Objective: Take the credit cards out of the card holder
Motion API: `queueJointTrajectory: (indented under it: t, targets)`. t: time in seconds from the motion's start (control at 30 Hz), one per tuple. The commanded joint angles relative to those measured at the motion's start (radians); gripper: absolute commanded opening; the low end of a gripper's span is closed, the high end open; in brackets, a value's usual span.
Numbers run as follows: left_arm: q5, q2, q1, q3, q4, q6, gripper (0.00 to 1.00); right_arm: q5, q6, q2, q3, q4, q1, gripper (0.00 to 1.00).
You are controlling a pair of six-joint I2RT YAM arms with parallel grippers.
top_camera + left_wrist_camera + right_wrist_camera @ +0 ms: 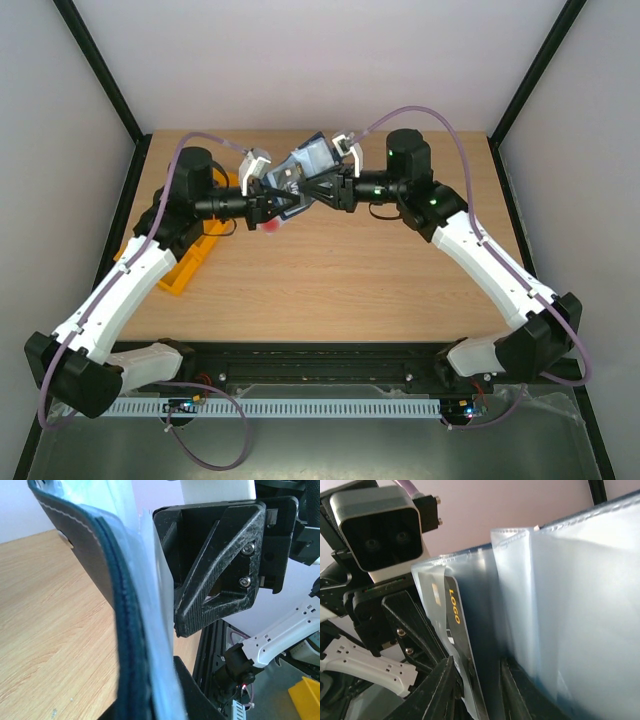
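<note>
Card holder (pixel 305 165) held up off the desk (pixel 350 270)
It's clamped by the left tool (pixel 272 208) as an anchor; the dark card (pixel 459 630) is straddled by the right tool (pixel 305 195), probably for pulling, but an actual grip can't be told.

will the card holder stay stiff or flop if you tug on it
Probably floppy: the card holder looks like soft stitched material, curving along its edge. Its clear sleeves look thin and bowed, so likely to buckle. The dark card inside probably adds a little stiffness.
</note>
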Motion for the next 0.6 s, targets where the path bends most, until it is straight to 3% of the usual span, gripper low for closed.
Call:
queueJointTrajectory:
  t: [0.0, 0.27, 0.43, 0.57]
  targets:
    - [0.072, -0.047, 0.001, 0.000, 0.082, 0.041, 0.02, 0.004, -0.095, -0.032, 0.004, -0.090, -0.008, 0.26]
    - [0.094, -0.043, 0.001, -0.006, 0.112, 0.044, 0.02, -0.064, -0.129, 0.005, 0.039, -0.170, -0.008, 0.25]
    - [0.104, -0.043, 0.001, -0.014, 0.139, 0.039, 0.02, -0.032, -0.129, 0.013, 0.050, -0.168, -0.008, 0.15]
    - [0.117, -0.038, -0.002, -0.034, 0.198, -0.007, 0.02, -0.096, -0.057, 0.041, 0.056, -0.093, -0.008, 0.10]
